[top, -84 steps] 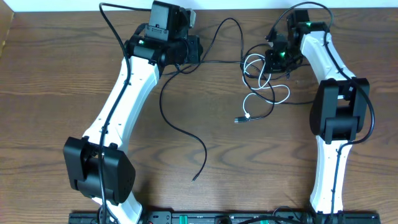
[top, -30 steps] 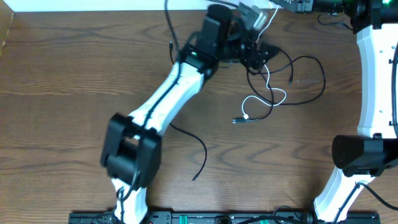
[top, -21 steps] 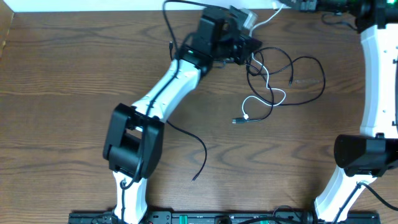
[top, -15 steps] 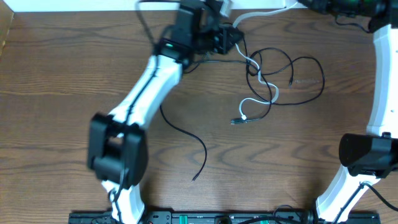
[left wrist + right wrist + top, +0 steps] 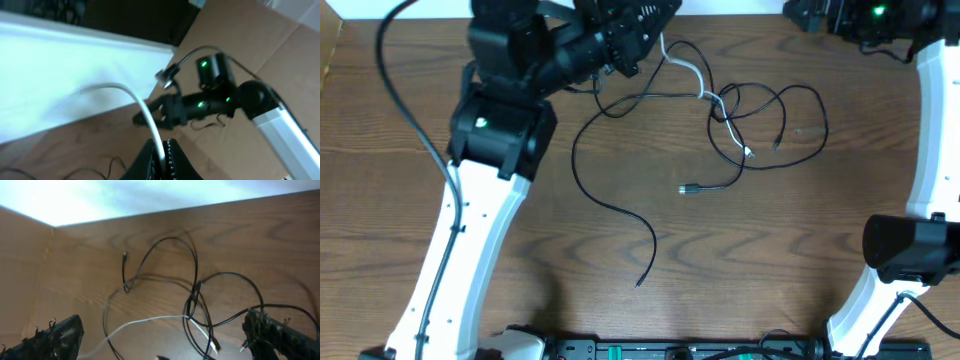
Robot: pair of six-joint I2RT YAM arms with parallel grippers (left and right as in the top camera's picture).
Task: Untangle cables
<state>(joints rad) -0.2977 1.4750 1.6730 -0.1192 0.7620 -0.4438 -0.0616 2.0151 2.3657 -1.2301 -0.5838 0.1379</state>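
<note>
"Up at the far edge, what has just changed?"
"Your left gripper point(image 5: 160, 150) has swung left and risen. Its fingers are pressed together on the white cable point(image 5: 685, 62), and it has dragged that cable out of its curl. Your right gripper point(image 5: 165, 337) has let go, and its fingers stand spread wide with nothing between them."
"What does that do for you?"
"The white cable now runs fairly straight from your left gripper down into the black cables point(image 5: 790, 105), crossing their loops mid-table. I judge it partly freed, not clear. The long black cable point(image 5: 610, 200) runs from the left into the knot."
"Any containers?"
"None in view. You have no bin or tray, so everything sits on bare wood."
</note>
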